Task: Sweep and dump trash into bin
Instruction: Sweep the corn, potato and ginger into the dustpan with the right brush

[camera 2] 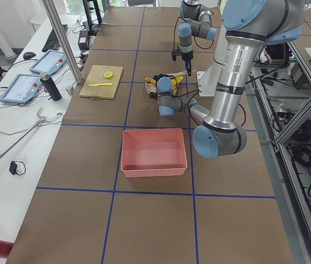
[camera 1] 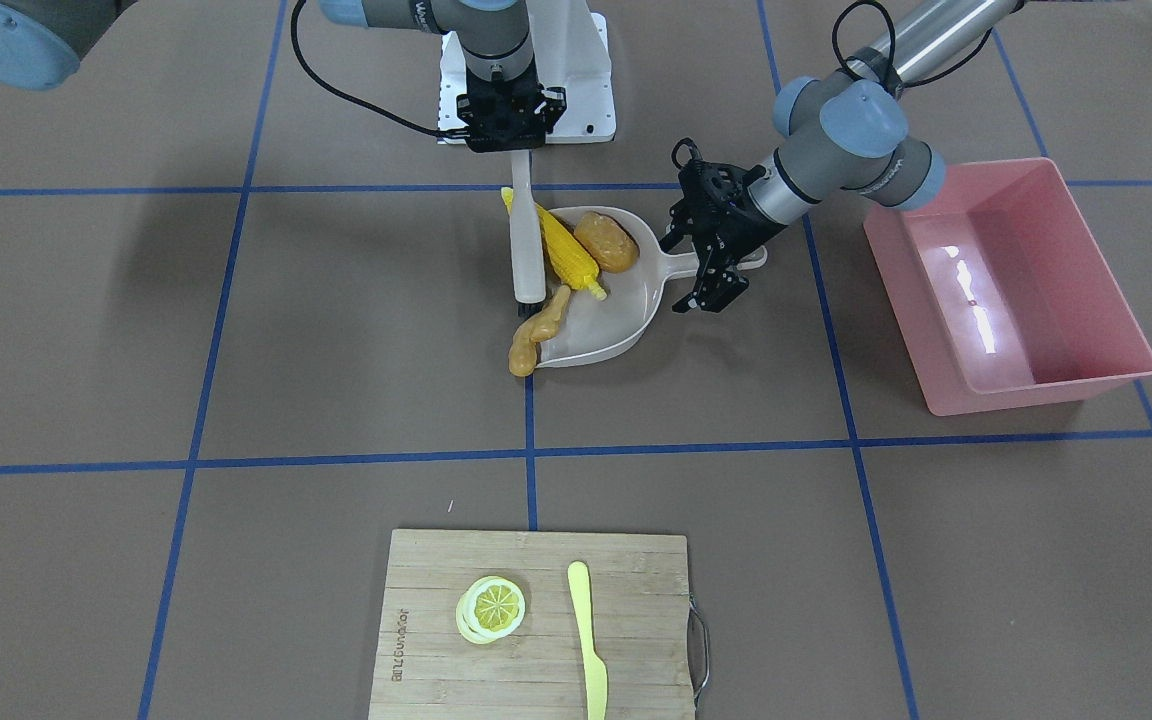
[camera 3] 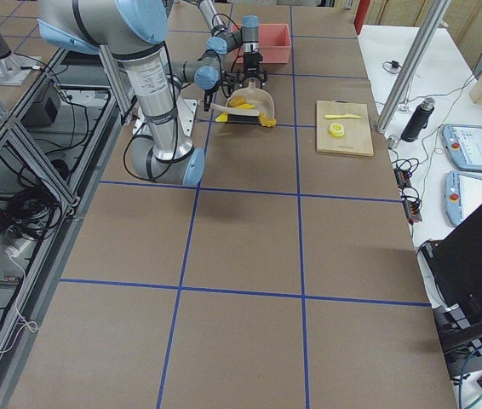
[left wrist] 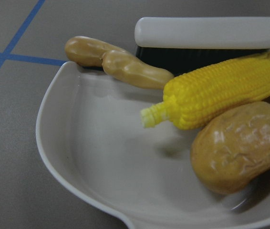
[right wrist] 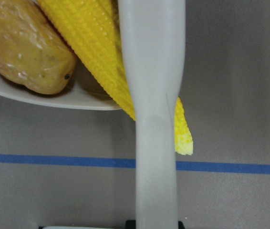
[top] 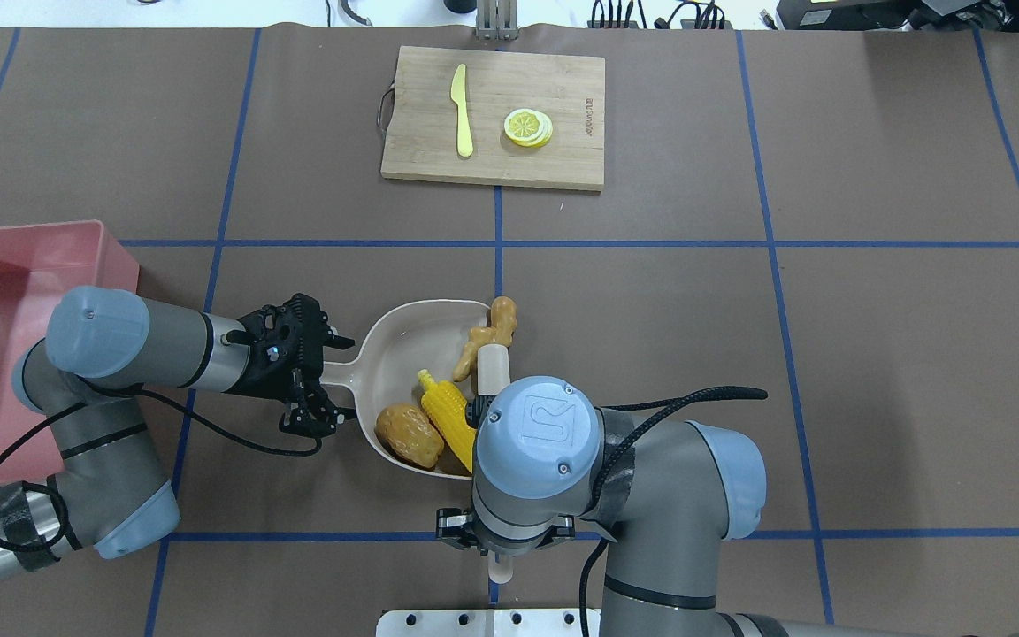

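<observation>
The beige dustpan (camera 1: 616,320) lies on the table. The brown potato (camera 1: 606,240) and the yellow corn cob (camera 1: 568,250) are in it, and the corn's tip sticks over the rim. The tan ginger root (camera 1: 536,335) lies across the pan's lip, half on the table. My right gripper (camera 1: 519,145) is shut on the white brush (camera 1: 526,240), whose black bristles touch the ginger. My left gripper (camera 1: 701,268) is open, with one finger on each side of the dustpan's handle. The pink bin (camera 1: 1011,285) stands empty beyond my left arm.
A wooden cutting board (camera 1: 636,600) on the table's far side holds a lemon slice (camera 1: 491,608) and a yellow knife (camera 1: 586,640). A white mounting plate (camera 1: 586,90) sits at my base. Blue tape lines cross the brown table.
</observation>
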Tool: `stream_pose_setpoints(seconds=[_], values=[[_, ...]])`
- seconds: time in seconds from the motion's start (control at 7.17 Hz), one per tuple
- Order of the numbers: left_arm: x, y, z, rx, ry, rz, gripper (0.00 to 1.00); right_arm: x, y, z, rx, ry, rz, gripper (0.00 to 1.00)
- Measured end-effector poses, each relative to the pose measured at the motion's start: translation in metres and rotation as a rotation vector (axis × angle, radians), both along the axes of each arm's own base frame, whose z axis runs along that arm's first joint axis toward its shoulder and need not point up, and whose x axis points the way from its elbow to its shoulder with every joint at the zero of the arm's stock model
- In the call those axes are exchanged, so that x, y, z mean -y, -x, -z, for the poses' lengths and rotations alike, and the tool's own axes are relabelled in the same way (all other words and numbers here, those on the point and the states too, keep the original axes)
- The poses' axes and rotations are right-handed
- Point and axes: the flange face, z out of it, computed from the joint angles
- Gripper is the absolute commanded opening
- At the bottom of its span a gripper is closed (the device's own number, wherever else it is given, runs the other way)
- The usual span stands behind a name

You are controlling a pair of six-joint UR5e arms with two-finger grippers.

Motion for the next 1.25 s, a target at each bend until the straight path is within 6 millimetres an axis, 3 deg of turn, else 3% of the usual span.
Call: stream_pose_setpoints(seconds=[0.56, 0.84, 1.25], values=[[0.0, 0.0, 0.001, -0.001, -0.001, 0.0, 0.97, 0.0, 0.015, 0.044, 0.033, 0.063, 0.0, 0.0], [0.0, 0.0, 0.001, -0.001, -0.001, 0.0, 0.97, 0.019, -0.01, 0.055, 0.042, 0.104, 0.005, 0.0], [0.0, -0.001, 0.0, 0.001, 0.0, 0.0, 0.97, 0.079, -0.066, 0.043, 0.047, 0.076, -0.024, 0.0]])
